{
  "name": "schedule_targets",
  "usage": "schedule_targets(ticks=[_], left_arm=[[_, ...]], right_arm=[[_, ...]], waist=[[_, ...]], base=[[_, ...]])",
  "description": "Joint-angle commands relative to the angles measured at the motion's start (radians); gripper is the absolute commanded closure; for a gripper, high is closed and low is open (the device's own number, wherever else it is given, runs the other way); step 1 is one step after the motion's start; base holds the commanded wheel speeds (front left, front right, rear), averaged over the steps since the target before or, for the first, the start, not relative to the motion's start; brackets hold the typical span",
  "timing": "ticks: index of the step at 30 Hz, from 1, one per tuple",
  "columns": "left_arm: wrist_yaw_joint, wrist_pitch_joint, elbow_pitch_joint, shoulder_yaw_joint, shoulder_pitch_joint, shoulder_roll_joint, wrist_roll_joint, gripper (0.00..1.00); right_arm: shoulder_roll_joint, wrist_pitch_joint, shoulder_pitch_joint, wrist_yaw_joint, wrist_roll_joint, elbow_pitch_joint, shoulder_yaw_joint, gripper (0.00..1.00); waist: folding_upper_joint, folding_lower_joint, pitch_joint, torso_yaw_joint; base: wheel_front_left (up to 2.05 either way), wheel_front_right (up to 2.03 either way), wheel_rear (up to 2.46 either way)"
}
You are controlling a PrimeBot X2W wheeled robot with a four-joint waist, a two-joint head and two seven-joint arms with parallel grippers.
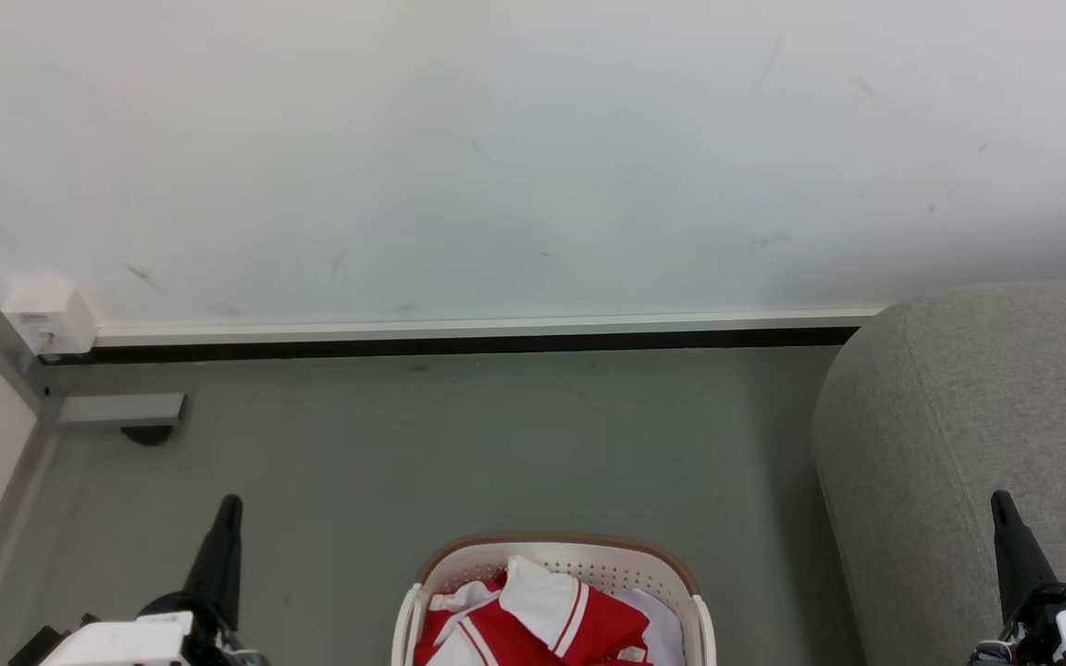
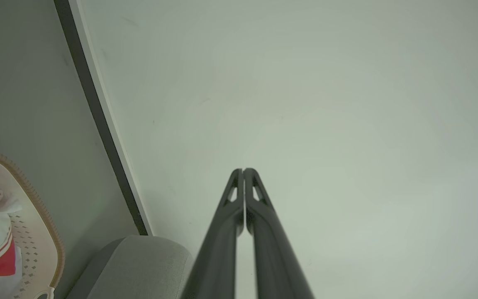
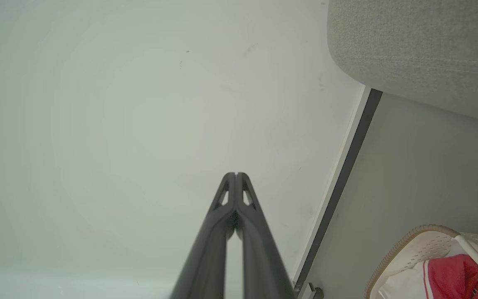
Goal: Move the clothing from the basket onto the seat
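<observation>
Both our left gripper [image 2: 243,171] and right gripper [image 3: 236,174] have their fingers pressed together, empty. The red-and-white clothing [image 1: 542,620] lies crumpled in the basket [image 1: 553,537] on the floor [image 1: 496,435], near the seat [image 1: 959,416]. It looks soft and light; we would pinch the raised white fold on top.

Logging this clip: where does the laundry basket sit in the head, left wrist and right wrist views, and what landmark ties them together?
Head view: basket at the bottom centre, cut off by the lower edge.
Left wrist view: basket at the lower left edge, partly cropped.
Right wrist view: basket in the lower right corner.
Shared landmark: the dark baseboard strip, visible beyond the basket in all three.
</observation>
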Motion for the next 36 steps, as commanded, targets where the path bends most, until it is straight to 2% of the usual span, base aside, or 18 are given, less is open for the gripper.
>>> schedule_targets(ticks=[1,36], left_arm=[[-0.002,0.002,-0.003,0.002,-0.01,0.003,-0.015,1.0],[-0.002,0.002,-0.003,0.002,-0.01,0.003,-0.015,1.0]], right_arm=[[-0.006,0.002,-0.013,-0.003,0.0,-0.004,-0.003,1.0],[-0.006,0.002,-0.013,-0.003,0.0,-0.004,-0.003,1.0]], waist=[[-0.0001,0.0,0.0,0.0],[-0.0001,0.0,0.0,0.0]], base=[[0.0,0.0,0.0],[0.0,0.0,0.0]])
